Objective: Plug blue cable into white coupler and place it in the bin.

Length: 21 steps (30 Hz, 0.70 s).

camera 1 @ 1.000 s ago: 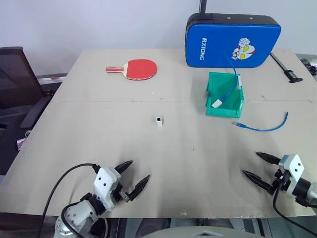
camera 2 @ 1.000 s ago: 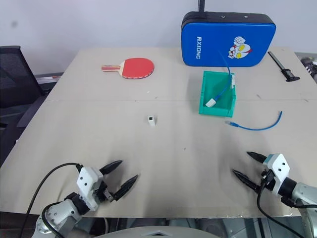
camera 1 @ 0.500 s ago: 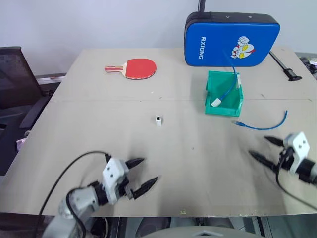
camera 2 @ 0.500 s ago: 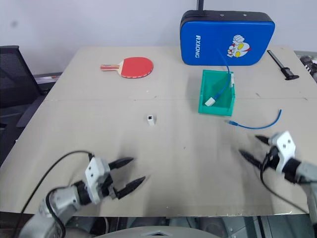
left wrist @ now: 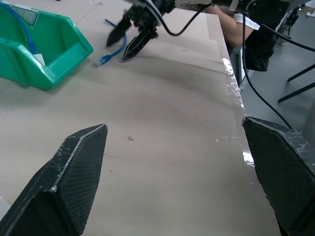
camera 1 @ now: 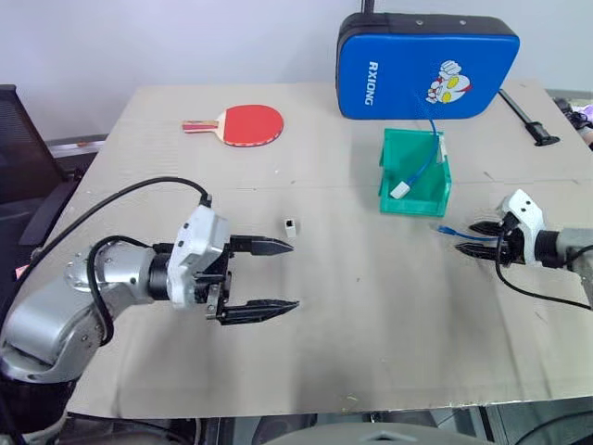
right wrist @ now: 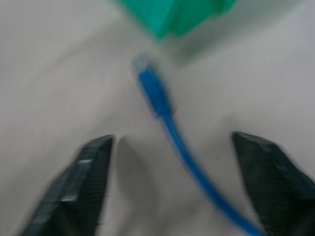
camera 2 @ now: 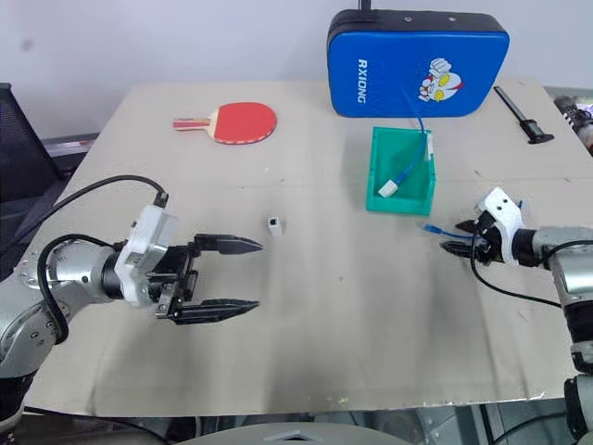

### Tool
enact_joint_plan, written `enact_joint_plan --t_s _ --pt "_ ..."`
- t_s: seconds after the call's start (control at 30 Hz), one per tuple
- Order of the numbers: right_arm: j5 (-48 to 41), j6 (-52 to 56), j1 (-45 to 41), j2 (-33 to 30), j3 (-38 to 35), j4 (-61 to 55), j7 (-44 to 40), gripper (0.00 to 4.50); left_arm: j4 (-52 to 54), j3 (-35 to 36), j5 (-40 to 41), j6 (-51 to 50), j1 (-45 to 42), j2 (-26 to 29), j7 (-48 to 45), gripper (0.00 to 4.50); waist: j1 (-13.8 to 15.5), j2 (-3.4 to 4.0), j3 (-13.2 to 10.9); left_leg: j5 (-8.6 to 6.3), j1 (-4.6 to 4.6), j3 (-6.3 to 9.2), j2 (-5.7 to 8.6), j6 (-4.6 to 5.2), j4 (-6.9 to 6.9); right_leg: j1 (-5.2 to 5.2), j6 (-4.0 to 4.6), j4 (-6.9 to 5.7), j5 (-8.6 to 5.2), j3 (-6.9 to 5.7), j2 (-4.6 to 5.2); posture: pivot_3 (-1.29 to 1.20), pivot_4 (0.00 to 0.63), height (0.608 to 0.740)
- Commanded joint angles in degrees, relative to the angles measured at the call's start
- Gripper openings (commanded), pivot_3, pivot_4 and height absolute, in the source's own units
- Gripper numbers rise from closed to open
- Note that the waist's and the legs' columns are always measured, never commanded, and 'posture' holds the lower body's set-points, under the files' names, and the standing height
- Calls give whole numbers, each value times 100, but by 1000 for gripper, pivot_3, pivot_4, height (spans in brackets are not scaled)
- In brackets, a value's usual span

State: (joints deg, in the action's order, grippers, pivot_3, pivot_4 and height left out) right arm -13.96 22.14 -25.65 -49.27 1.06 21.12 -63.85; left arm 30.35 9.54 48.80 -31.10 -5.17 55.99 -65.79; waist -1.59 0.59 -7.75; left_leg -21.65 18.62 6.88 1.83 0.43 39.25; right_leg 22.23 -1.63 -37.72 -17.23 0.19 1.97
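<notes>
- The blue cable (camera 1: 451, 231) lies flat on the tabletop (camera 1: 371, 306), on the right, just near of the green bin (camera 1: 414, 172); its plug end points left toward the middle.
- My right fingers (camera 1: 477, 237) are at that plug end, spread with the cable lying between them along its length; nothing gripped yet.
- In my right wrist view the cable (right wrist: 162, 110) runs straight out from between the fingers, plug at the far tip, toward the bin's corner.
- The white coupler (camera 1: 290, 225) sits mid-tabletop, well left of the cable.
- My left fingers (camera 1: 273, 275) are wide open, empty, pointing right; the coupler is just beyond their far tip.
- So right is nearer the cable, left nearer the coupler.
</notes>
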Motion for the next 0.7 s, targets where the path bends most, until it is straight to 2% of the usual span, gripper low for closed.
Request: enact_joint_plan --t_s 0.03,0.07,0.1,0.13,0.2,0.37,0.57,0.7 --pt "226 311 -158 -100 285 93 -238 1903 129 214 74 -50 -28 28 18 4500 -9 -1 0 0 1 5 -2 0 0 0 0 -1 0 -5 0 0 150 740" --pt "261 312 -194 -85 317 121 -252 1903 179 234 95 -81 -10 22 58 4500 -9 -1 1 0 1 5 -2 0 0 0 0 -1 0 -5 0 0 150 740" --pt "292 271 -214 -66 330 141 -264 1234 234 249 117 -112 13 19 89 4500 -12 -2 1 0 1 7 -2 0 0 1 0 -2 0 -7 0 0 150 740" --pt "337 180 -239 -46 346 156 -277 980 302 260 143 -149 24 6 142 4500 -13 -3 2 0 2 6 -2 0 0 1 0 -3 0 -5 1 0 150 740" --pt "423 -21 -258 -36 378 154 -307 69 410 285 193 -210 39 -16 230 4500 -11 -4 3 0 2 7 -2 0 1 1 0 -5 0 -5 3 0 150 740" --pt "490 -553 -146 -135 399 -180 -622 69 554 315 253 -287 115 -72 369 4500 -13 -5 3 0 1 7 -1 0 2 2 -1 -14 1 -5 3 0 150 740" --pt "200 -488 212 -249 327 -1101 -1108 69 567 323 229 -276 222 -140 383 4500 -12 -5 2 0 12 3 -1 0 3 21 -1 -22 1 0 3 0 150 740" --pt "439 -768 537 -473 627 -1923 -1365 69 549 320 217 -266 293 -180 371 4500 6 -3 2 0 14 4 0 0 3 22 -1 -21 1 -1 4 0 150 740"
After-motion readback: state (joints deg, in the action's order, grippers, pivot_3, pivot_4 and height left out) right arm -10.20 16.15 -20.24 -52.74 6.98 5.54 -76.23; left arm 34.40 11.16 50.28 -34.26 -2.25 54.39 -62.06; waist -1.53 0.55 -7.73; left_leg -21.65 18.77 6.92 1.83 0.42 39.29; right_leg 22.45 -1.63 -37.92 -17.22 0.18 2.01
